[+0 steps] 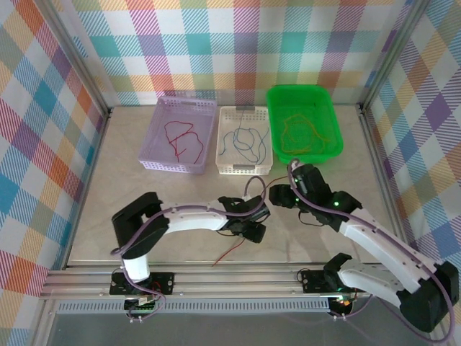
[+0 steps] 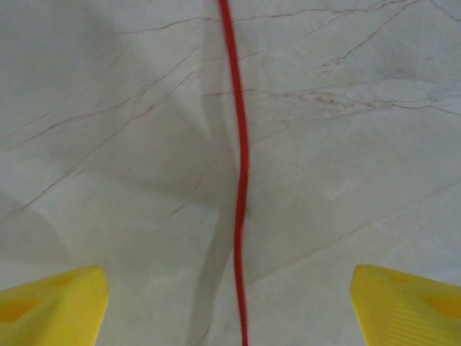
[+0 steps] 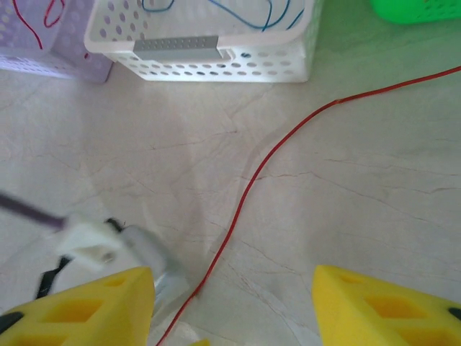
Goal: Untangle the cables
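Top view: we see three perforated plastic baskets at the back of the marbled surface [image 1: 144, 194]. The purple basket [image 1: 173, 167] has a binned red wire [image 1: 180, 140], the white basket [image 1: 243, 169] a blue wire [image 1: 245, 140], and the green basket [image 1: 302, 90] a yellow wire [image 1: 306, 137], all thin and lying in slack loops. A loose red wire [image 1: 232, 252] lies on the surface near the arm bases, just beside the left pincer [image 1: 253, 231]. The right pincer [image 1: 278, 196] is close by, nearer the white basket. Left wrist view: the loose red wire [image 2: 241, 180] runs straight up the middle between two yellow wedge tips. The left pincer [image 2: 229, 306] is released, jaws wide, gripping nothing. Right wrist view: the right pincer [image 3: 234, 310] is also released, tips apart. The wire curves past one tip and off to the right, below the green basket corner. Step in hand, we judge: grab the loose wire and bin it with the other red one. To do it well, drop the left pincer straight down so the tips land on the surface either side of the wire, then clench fully. The wire looks hair-thin, smooth and floppy, so a partial clench would likely slip. Lift slowly so the trailing end doesn't snag the right arm.
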